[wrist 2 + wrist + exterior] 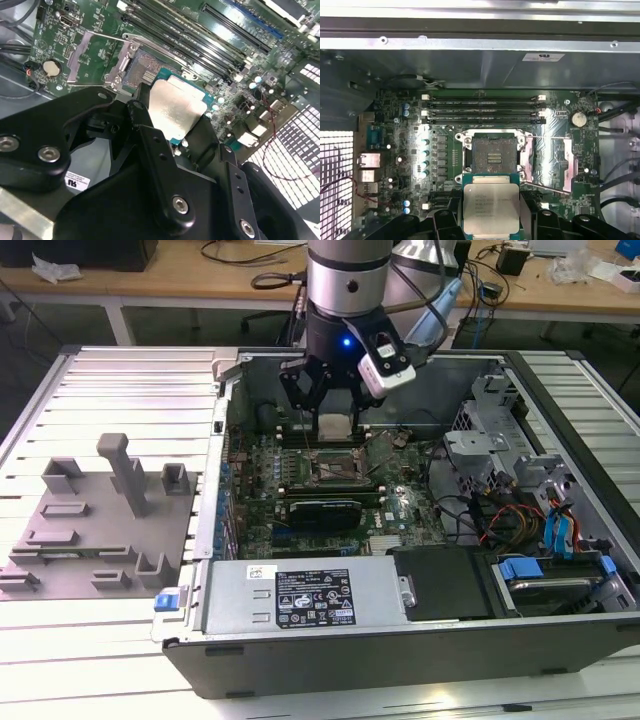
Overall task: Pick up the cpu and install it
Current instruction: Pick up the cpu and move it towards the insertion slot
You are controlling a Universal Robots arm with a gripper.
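The cpu (333,426), a flat square chip with a pale silvery top, hangs between the black fingers of my gripper (333,412), which is shut on it. It hovers inside the open computer case, a little above the motherboard and just behind the open socket (338,468) as the exterior view shows it. In the first wrist view the cpu (490,205) overlaps one edge of the socket (492,156), whose contact field lies bare. The second wrist view shows the cpu (175,107) tilted over the socket (145,70), with a finger (137,112) against its side.
The socket's metal load plate (555,160) and lever are folded open beside it. Memory slots (485,111) run along one side. A grey box with a white label (310,596) and drive bays with blue tabs (555,535) sit in the case. A grey fixture plate (100,525) lies at the exterior view's left.
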